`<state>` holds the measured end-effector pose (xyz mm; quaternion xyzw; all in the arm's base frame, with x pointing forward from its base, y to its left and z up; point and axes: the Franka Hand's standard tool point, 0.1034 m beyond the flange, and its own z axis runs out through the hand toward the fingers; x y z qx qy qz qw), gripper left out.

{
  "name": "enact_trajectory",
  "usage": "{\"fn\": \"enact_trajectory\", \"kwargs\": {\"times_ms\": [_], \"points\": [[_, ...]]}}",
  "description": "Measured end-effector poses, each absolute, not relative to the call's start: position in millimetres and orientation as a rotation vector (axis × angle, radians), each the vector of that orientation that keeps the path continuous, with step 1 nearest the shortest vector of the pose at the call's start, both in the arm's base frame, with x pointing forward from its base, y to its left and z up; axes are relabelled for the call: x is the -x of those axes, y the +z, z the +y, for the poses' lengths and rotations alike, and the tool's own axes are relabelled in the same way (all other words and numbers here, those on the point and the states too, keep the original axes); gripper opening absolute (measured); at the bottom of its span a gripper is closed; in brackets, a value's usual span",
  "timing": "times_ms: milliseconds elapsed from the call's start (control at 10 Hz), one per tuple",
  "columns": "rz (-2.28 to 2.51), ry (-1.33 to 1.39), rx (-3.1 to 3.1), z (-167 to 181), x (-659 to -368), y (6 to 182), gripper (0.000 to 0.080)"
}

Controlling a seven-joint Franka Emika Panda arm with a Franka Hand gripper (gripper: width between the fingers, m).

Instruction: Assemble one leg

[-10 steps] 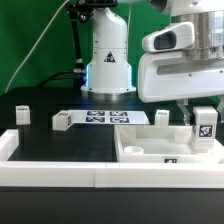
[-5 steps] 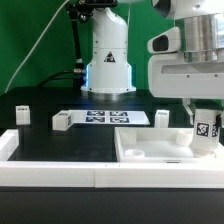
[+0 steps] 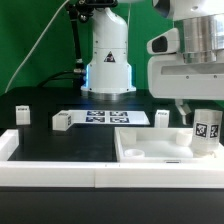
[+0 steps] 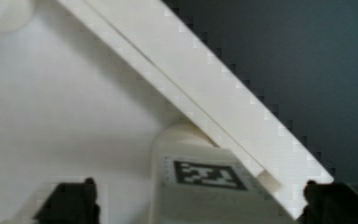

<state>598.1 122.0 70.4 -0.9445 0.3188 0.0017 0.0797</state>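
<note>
The leg (image 3: 206, 130), a short white post with a black-and-white tag, stands slightly tilted at the corner of the large white tabletop piece (image 3: 145, 152) at the exterior view's right. My gripper (image 3: 200, 112) is right over it. In the wrist view the leg (image 4: 208, 176) sits between my two dark fingertips (image 4: 69, 202), beside the tabletop's raised rim (image 4: 194, 80). The jaws stand wide apart, with a clear gap between the leg and one finger, so my gripper (image 4: 197, 205) is open around the leg.
Three more small white legs stand on the black table (image 3: 22, 113), (image 3: 62, 121), (image 3: 161, 118). The marker board (image 3: 105, 117) lies behind the tabletop piece. A white wall (image 3: 90, 176) edges the front. The arm's base (image 3: 108, 60) stands at the back.
My gripper's body has turned almost on the spot. The leg has sunk a little and tilted slightly at the tabletop's corner.
</note>
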Motion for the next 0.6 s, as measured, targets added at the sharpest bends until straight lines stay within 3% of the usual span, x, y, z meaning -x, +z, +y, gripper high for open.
{"fn": "enact_trajectory", "kwargs": {"times_ms": [600], "points": [[-0.108, -0.094, 3.073, 135.5, -600.2, 79.9, 0.0649]]}}
